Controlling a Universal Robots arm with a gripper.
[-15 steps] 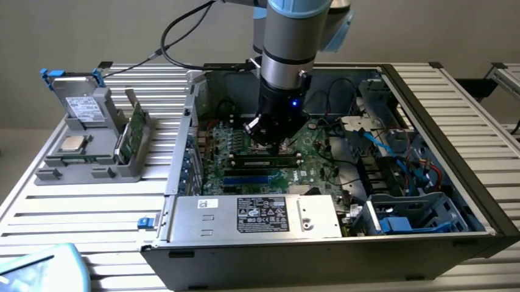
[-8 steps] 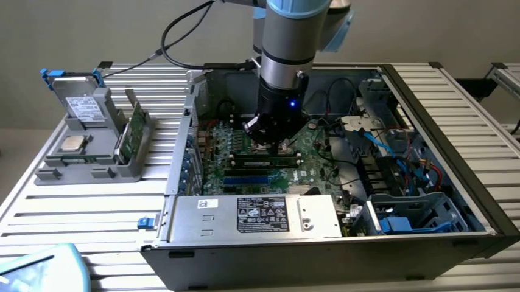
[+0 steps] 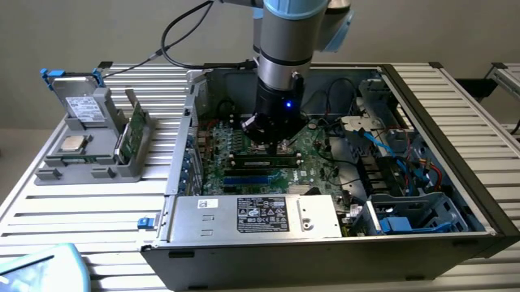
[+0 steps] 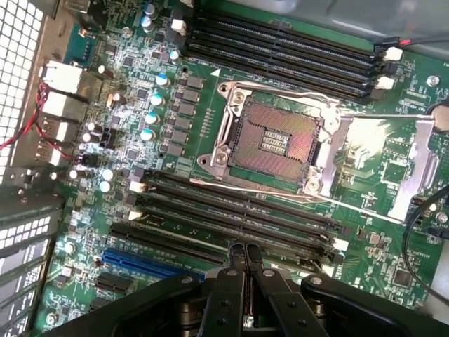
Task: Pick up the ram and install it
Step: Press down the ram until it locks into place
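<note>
In the exterior view the ram is a long dark stick standing in a motherboard slot inside the open computer case, with pale latches at both ends. My gripper hangs straight over its middle, close to or touching its top edge; I cannot tell which. In the wrist view the two black fingers meet at their tips, so the gripper is shut with nothing between them. The tips sit over the row of dark memory slots beside the open processor socket.
A grey holder at the exterior view's left carries a hard drive, a small silver processor chip and a green circuit board on edge. The power supply, drive cage and cables crowd the case.
</note>
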